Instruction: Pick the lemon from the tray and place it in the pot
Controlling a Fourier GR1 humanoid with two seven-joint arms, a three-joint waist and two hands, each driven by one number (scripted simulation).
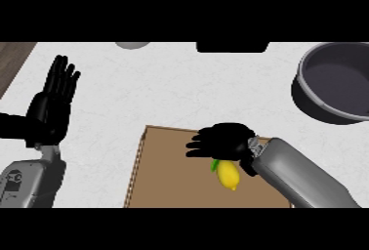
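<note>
Our right hand (225,141) open above lemon (230,176) over tray (166,171), our left hand (52,105) resting open at left, pot (302,95) well apart at upper right

The white, faintly speckled desk (180,83) carries a flat brown tray (166,171) near the lower edge, at the middle. A dark grey pot (297,93) stands at the far right, well apart from the tray. At the far edge, a pale grey round thing (133,45) and a black thing (232,47) are both cut off.
</note>
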